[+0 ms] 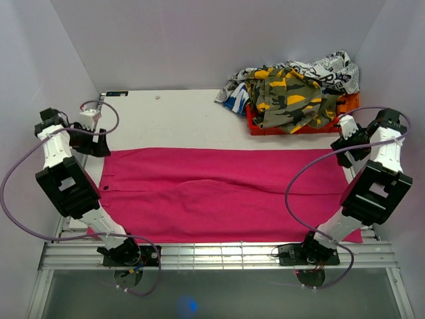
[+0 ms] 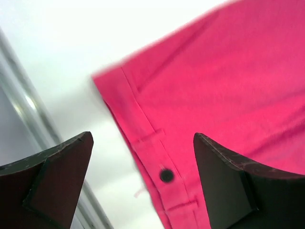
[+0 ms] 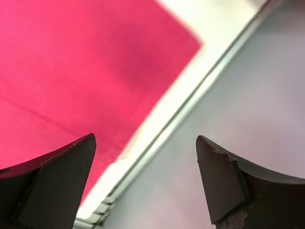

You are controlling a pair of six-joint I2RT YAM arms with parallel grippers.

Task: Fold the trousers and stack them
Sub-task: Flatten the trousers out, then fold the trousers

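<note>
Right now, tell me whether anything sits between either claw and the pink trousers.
Nothing visible does. The left claw hangs open over the waistband corner of the trousers, the right claw open by their hem corner. The heaped clothes lie at the far right, apart from them.

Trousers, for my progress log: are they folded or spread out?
Spread out: the trousers lie flat, full length across the table, waistband button showing, no fold visible.

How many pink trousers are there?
1. The pink trousers lie spread flat across the near part of the table, almost side to side. The heap of clothes in the far right corner could hide more.
</note>
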